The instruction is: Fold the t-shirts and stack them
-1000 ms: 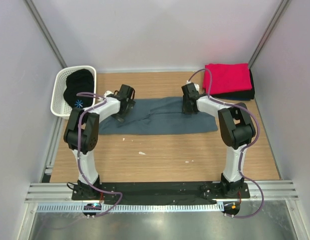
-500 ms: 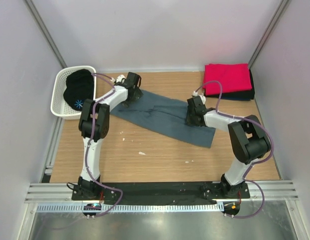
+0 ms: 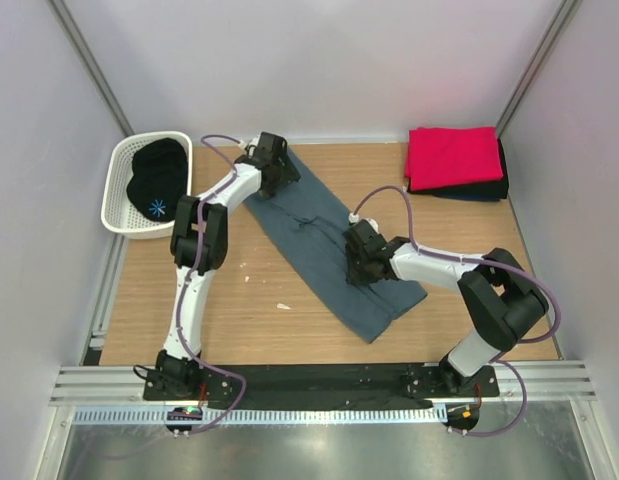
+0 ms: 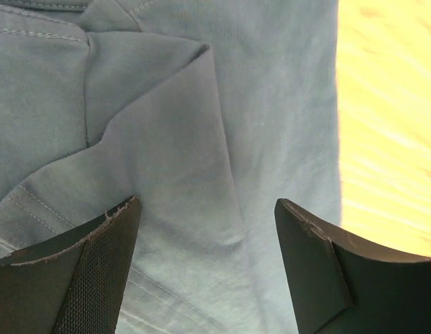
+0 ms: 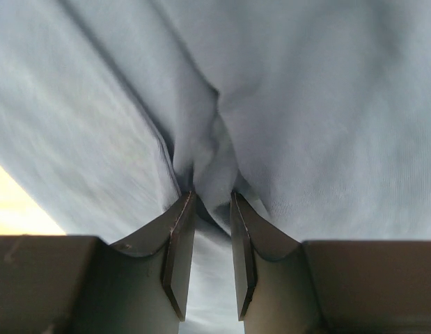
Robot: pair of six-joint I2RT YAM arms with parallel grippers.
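A slate blue-grey t-shirt lies folded into a long strip, running diagonally from the far left to the near middle of the table. My left gripper presses open on its far end; in the left wrist view the gripper has wide-spread fingers with flat cloth beneath them. My right gripper is shut on a pinched ridge of the same shirt near its middle, with the cloth bunched between the gripper's pads. A folded red t-shirt rests on a dark one at the far right.
A white perforated basket at the far left holds a black garment with a small light-blue print. Small crumbs lie on the wooden tabletop. Grey walls enclose the table on three sides.
The blue-grey shirt has swung from lying across the table to a steep diagonal. My left gripper moved toward the far edge; my right gripper dragged its end toward me and left.
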